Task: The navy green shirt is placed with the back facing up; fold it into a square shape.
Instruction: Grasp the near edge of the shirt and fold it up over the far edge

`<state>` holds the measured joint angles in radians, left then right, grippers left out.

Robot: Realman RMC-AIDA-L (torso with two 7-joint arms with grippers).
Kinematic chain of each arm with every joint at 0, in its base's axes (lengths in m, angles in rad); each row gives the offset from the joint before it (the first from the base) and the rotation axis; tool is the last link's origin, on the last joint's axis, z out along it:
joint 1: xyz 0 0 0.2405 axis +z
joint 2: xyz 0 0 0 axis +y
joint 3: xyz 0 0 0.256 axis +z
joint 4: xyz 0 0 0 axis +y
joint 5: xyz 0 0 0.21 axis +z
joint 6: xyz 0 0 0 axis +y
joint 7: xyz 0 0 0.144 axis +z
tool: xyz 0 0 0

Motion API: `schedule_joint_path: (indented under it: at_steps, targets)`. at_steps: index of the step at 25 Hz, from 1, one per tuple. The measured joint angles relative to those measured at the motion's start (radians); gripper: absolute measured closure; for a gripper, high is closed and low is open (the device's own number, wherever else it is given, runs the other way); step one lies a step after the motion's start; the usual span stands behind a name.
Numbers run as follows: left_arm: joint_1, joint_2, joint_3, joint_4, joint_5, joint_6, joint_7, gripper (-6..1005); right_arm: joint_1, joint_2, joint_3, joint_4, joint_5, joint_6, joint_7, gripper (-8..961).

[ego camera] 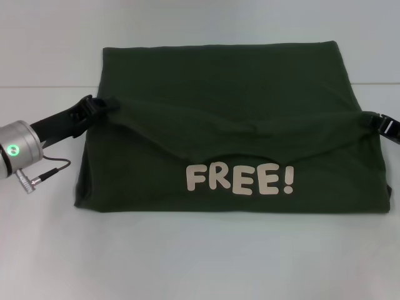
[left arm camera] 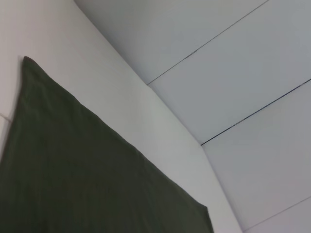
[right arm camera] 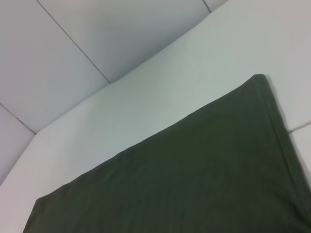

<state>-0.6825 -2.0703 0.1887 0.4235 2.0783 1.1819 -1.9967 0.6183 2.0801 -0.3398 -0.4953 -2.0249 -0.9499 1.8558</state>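
The left gripper (ego camera: pixel 103 106) pinches the left end of a folded-over flap of the navy green shirt (ego camera: pixel 231 81); the right gripper (ego camera: pixel 370 119) holds the flap's right end. The shirt lies on the white table (ego camera: pixel 200 256), with "FREE!" lettering (ego camera: pixel 239 179) showing below the flap.

This looks like a robot test room or lab rather than a home. A plain white table (ego camera: pixel 200 256) fills the work area, bare apart from a folded shirt (ego camera: pixel 225 112). Behind it stands a pale wall (left arm camera: pixel 233 63) of large flat panels divided by thin dark seams, seen in both wrist views. A robot arm (ego camera: pixel 25 147) with a metal cuff, a small green light and a thin cable reaches in from the left.
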Motion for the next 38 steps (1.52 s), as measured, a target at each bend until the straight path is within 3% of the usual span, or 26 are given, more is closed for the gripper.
schedule_joint_path:
  at_steps: [27, 38]
  targets:
    - [-0.01, -0.017, -0.001, -0.064, -0.095, -0.136, 0.109, 951, 0.027, 0.008, -0.008, 0.09, 0.101, 0.119, -0.109, 868]
    - [0.009, -0.048, -0.006, -0.061, -0.171, -0.178, 0.12, 950, 0.023, 0.008, -0.009, 0.095, 0.114, 0.094, -0.178, 803]
